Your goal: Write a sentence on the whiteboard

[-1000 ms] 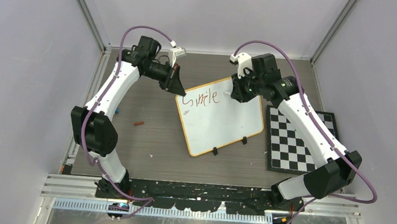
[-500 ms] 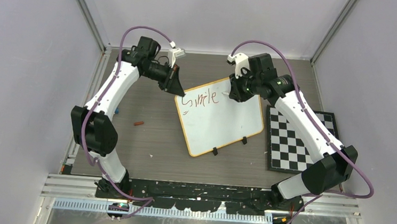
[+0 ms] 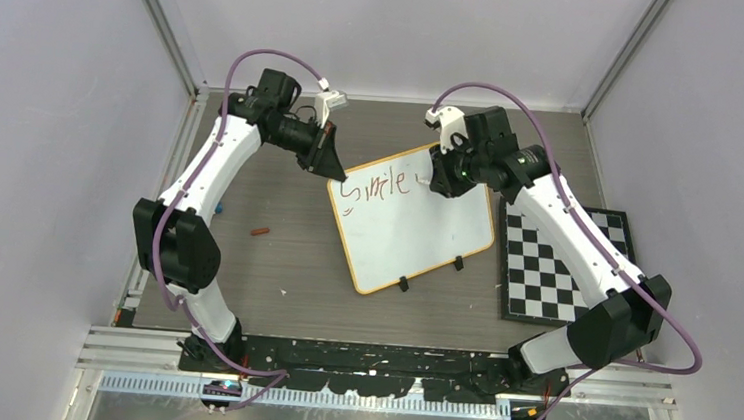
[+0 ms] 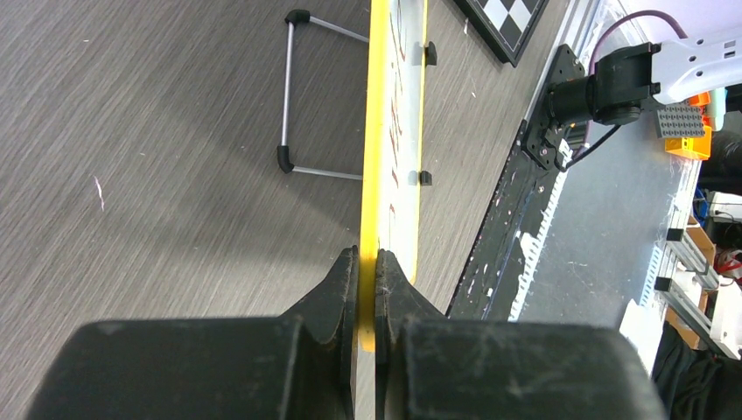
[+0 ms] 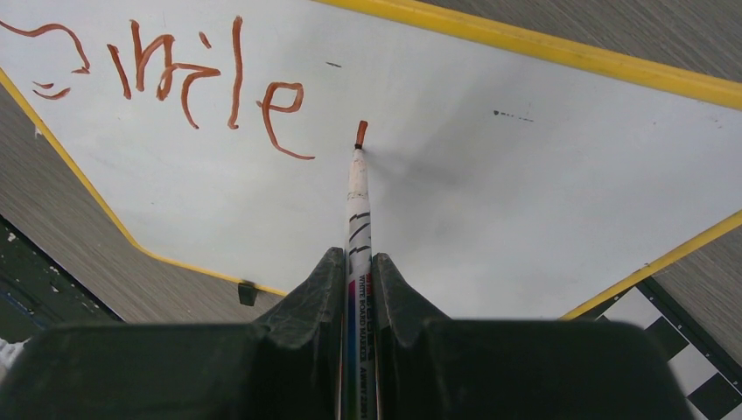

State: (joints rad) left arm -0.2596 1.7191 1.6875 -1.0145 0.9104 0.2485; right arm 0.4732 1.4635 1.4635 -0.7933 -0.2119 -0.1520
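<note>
The jaws of the right gripper [image 5: 354,262] are closed narrowly on one thin white whiteboard marker [image 5: 357,210] with printed bands. Its long axis runs straight out from the fingers, and its dark tip points at the board face just to the right of the letter "e". I cannot tell if the tip touches the surface.

The jaws of the left gripper [image 4: 367,258] are pressed together on the orange-yellow rim of the one flat white rectangular whiteboard [image 4: 376,131], at its far left corner. In the left wrist view the board is seen edge-on, and one thin grey wire stand [image 4: 289,96] comes out from its back to the table.

From above, the whiteboard [image 3: 416,239] is in the middle of the grey wood-grain table [image 3: 284,263], between the two arms and turned at an angle. Its two small black feet [image 3: 403,284] are on the near edge.

The red-brown handwritten sentence [image 5: 175,79] has one word, "Smile", in one line. It runs along the far edge, from the left gripper's corner toward the right gripper.

One black-and-white checkered mat [image 3: 553,274] lies just beside the board on the right. One small red-brown piece [image 3: 262,229] lies on the table to the left, apart from the board
</note>
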